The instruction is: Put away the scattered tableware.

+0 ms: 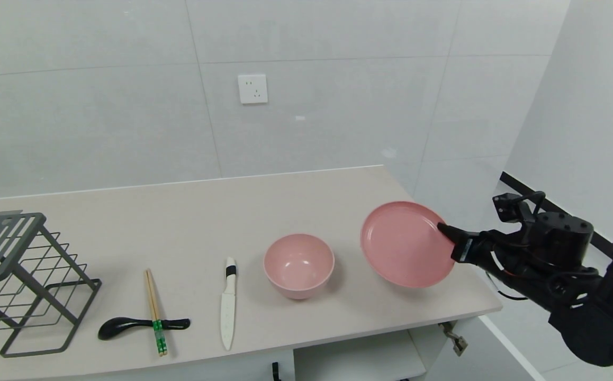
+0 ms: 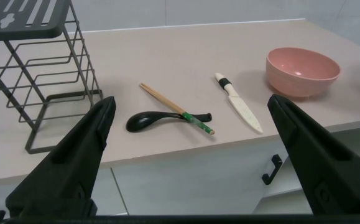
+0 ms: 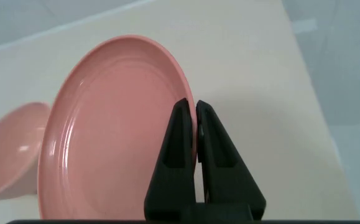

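Note:
A pink plate [image 1: 404,243] [image 3: 114,134] is lifted and tilted above the counter's right end, with my right gripper [image 1: 447,233] [image 3: 195,121] shut on its right rim. Left of it stands a pink bowl [image 1: 298,264] [image 2: 302,70]. A white knife [image 1: 228,304] [image 2: 237,103] lies left of the bowl. Further left, wooden chopsticks [image 1: 154,311] [image 2: 175,107] lie across a black spoon [image 1: 126,325] [image 2: 152,119]. My left gripper [image 2: 189,155] hangs open in front of the counter's edge, facing the spoon and chopsticks.
A grey wire dish rack [image 1: 12,275] [image 2: 33,68] stands at the counter's left end. The beige counter [image 1: 206,211] ends just right of the plate, with a tiled wall and a socket [image 1: 252,88] behind. Cabinet doors [image 2: 198,180] sit below the front edge.

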Controlling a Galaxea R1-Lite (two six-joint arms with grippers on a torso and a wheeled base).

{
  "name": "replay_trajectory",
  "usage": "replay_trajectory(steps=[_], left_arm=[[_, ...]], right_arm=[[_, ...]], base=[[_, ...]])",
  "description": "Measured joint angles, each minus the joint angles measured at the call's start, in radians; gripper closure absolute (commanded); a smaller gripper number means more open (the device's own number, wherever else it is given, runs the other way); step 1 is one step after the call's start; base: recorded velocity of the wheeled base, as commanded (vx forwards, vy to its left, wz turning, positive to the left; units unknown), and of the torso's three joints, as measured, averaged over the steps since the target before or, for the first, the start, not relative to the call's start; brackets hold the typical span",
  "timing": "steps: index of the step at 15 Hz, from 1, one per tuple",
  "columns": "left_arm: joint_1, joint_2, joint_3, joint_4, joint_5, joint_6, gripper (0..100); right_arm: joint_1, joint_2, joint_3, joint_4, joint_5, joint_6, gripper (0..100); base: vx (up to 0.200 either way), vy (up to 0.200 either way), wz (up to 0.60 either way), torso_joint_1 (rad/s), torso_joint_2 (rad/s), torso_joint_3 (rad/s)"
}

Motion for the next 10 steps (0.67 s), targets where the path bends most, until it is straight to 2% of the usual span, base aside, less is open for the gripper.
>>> replay_trajectory(steps=[3, 5, 10], left_arm=[[0.000, 0.000, 0.000, -0.001, 0.000, 0.000, 0], [0.000, 0.000, 0.000, -0.001, 0.000, 0.000, 0], [0.000, 0.000, 0.000, -0.001, -0.003, 0.006, 0]], right_arm=[[0.034, -0.078, 0.097, -0.067, 0.000, -0.025, 100], [0.043, -0.155, 0.168, -0.072, 0.000, -0.072, 100], [0.061, -0.327, 0.311, -0.074, 0.004, -0.086, 100]], base=[[0.000, 0.000, 0.00, 0.000, 0.00, 0.000], [0.000, 0.000, 0.00, 0.000, 0.00, 0.000], [0.000, 0.000, 0.00, 0.000, 0.00, 0.000]])
